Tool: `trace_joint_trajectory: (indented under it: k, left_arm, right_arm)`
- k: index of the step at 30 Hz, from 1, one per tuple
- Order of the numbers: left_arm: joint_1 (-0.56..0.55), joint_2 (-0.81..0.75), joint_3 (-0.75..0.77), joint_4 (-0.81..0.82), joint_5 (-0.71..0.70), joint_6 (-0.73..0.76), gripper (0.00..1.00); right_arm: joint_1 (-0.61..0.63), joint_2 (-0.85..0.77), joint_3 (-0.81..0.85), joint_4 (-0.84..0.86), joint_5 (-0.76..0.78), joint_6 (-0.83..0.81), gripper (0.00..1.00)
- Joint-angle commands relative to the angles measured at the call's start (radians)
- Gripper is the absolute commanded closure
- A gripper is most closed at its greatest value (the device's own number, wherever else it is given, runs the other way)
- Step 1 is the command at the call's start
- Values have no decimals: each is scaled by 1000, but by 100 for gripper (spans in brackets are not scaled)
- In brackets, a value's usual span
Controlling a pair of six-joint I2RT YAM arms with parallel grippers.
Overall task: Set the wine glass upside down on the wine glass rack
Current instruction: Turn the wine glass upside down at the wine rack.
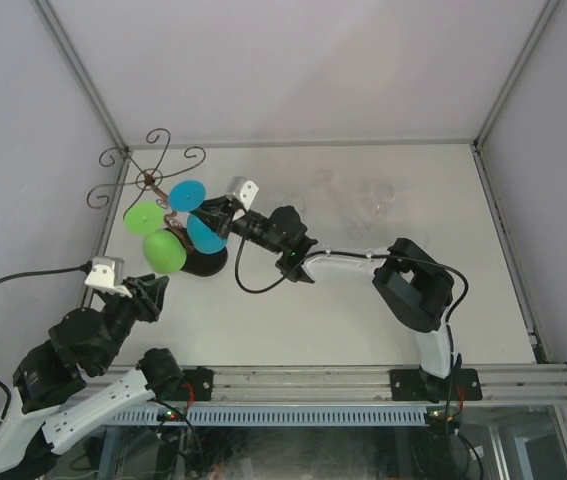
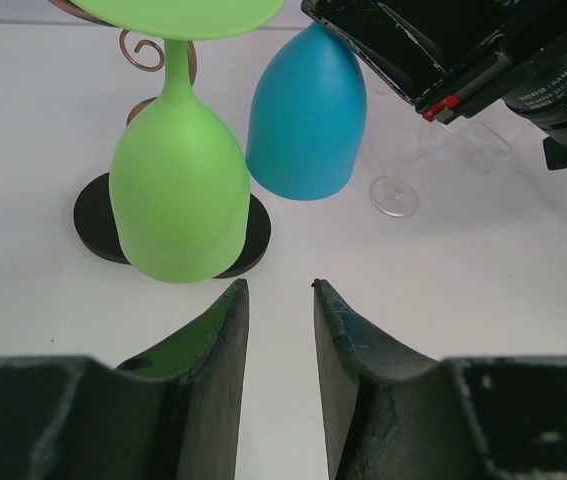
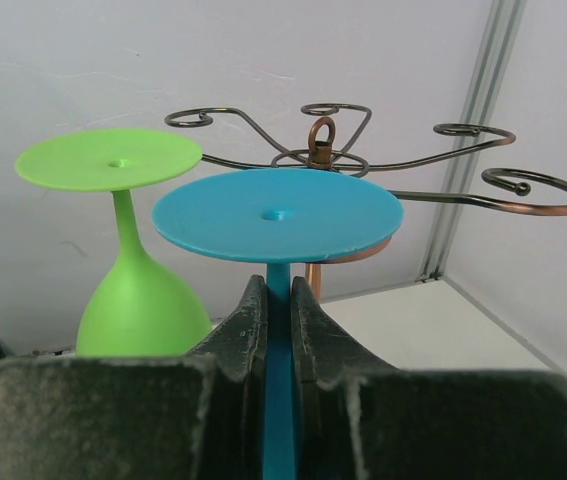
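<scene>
From above, the rack (image 1: 148, 178) stands at the far left corner of the table (image 1: 363, 310). The right end effector (image 1: 218, 213) reaches across to it, carrying the blue glass (image 1: 206, 235) foot up and bowl down. It is just beside the green glass (image 1: 163, 250), which appears to hang from one arm. The left end effector (image 1: 148, 287) sits near the left edge, pointing at the rack.

In the left wrist view, the left end effector (image 2: 278, 290) is slightly parted and empty. Ahead, the green glass (image 2: 178, 190) hangs over the black base (image 2: 98, 225). The blue glass (image 2: 308, 115) is so close that contact cannot be ruled out. A clear glass (image 2: 395, 195) stands beyond.

In the right wrist view, the right end effector (image 3: 279, 300) is clamped on the blue stem below the foot, leaving the foot free to ride over a wire. A coppery arm shows under the foot's right rim, but whether it bears the foot cannot be told. The green glass (image 3: 128, 240), close on the left, is the likeliest thing to get knocked.
</scene>
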Motion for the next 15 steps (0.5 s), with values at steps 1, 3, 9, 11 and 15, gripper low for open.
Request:
trace_joint_trajectory:
  k: [1,3,9,11,15]
  left_arm:
    - [9,6,-20,51,15,17,63]
    - [10,5,-21,51,15,17,63]
    - [11,3,-21,51,13,17,63]
    - [12,5,-21,51,14,17,63]
    - [12,8,-22,51,15,16,63]
  right_arm:
    - [4,-82,-24,33,13,-31,100]
    - [5,-94,-35,32,25,-40,100]
    - [1,-119,-57,30,68,-54,100]
    - [1,-122,-58,28,83,-53,100]
    - [2,-120,-57,21,124,-51,100]
